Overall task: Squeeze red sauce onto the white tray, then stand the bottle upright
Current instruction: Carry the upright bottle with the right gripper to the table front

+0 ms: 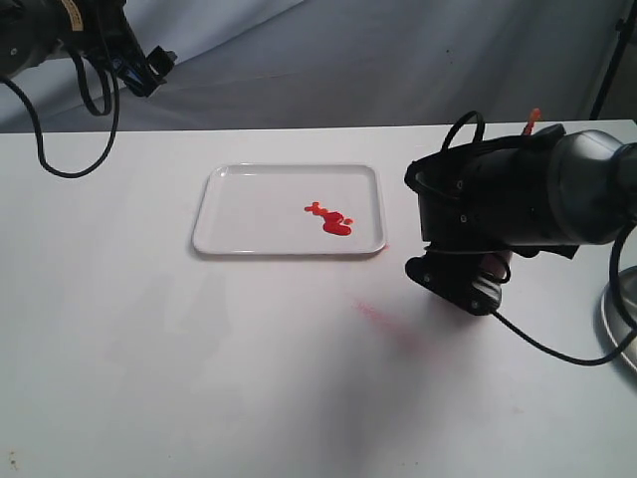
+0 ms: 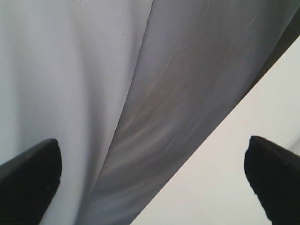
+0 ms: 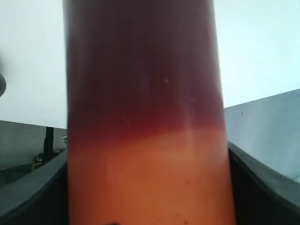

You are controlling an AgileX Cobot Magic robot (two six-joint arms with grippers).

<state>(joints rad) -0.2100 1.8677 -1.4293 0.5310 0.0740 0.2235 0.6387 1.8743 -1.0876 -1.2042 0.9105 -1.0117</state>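
Observation:
The white tray lies flat on the table, left of the middle. Small glossy blobs of red sauce sit in its right half. My right gripper is just right of the tray, shut on the bottle, whose orange-stained wall and dark red sauce fill the right wrist view between the black fingers. In the exterior view the arm hides most of the bottle; only its orange nozzle tip pokes up behind the wrist. My left gripper hangs high at the back left, open and holding nothing.
A faint pink smeared streak marks the table in front of the tray's right corner. A grey round metal dish shows at the right edge. A cable loops from the right arm over the table. Grey cloth hangs behind.

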